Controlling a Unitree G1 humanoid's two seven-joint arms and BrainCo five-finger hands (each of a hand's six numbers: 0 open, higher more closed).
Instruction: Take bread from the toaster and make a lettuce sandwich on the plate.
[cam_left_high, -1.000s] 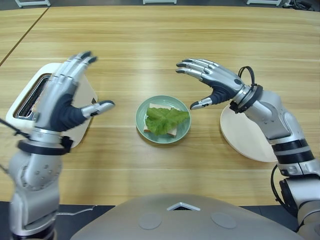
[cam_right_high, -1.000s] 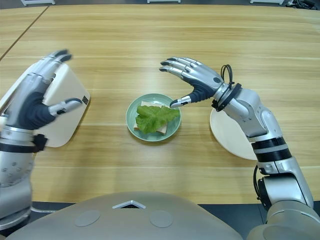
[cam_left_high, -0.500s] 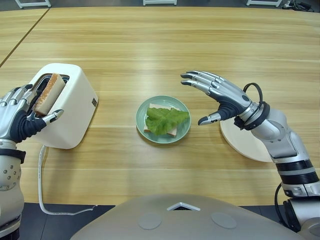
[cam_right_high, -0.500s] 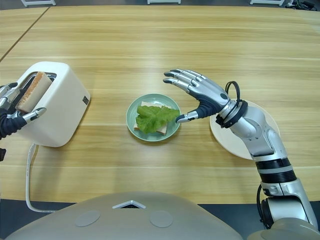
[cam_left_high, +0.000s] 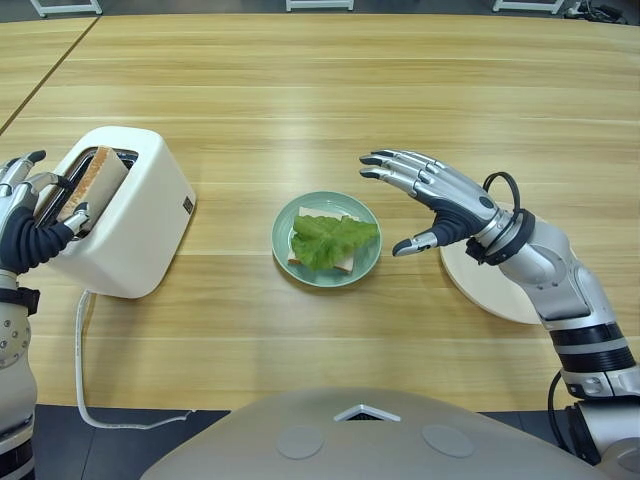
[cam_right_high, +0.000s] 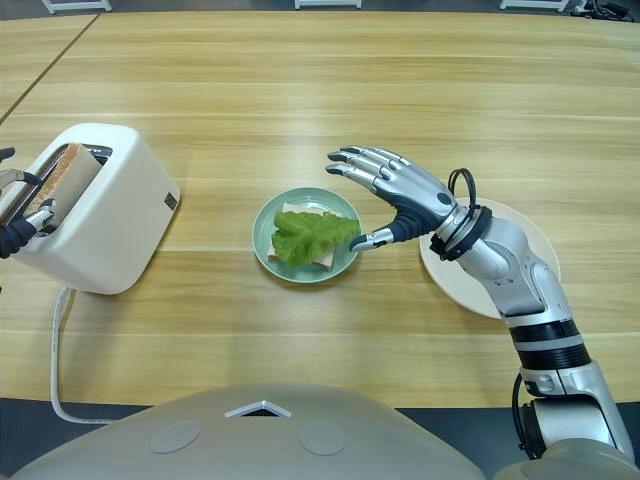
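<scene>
A white toaster (cam_left_high: 145, 215) stands at the table's left with a slice of bread (cam_left_high: 97, 180) sticking up out of its slot. My left hand (cam_left_high: 25, 215) sits at the toaster's left end, fingers spread behind the slice and thumb at its near side, not closed on it. In the middle, a green plate (cam_left_high: 283, 245) carries a bread slice (cam_left_high: 345, 264) topped with a lettuce leaf (cam_left_high: 332, 238). My right hand (cam_left_high: 440, 195) hovers open just right of that plate, palm down, holding nothing.
A bare white plate (cam_left_high: 490, 285) lies at the right, partly under my right forearm. The toaster's white cord (cam_left_high: 85, 370) runs off the near table edge. Bare wooden tabletop stretches across the back.
My left hand dropped from above the toaster to its left end, uncovering the bread slice in the slot. My right hand drifted slightly right and lower, still open.
</scene>
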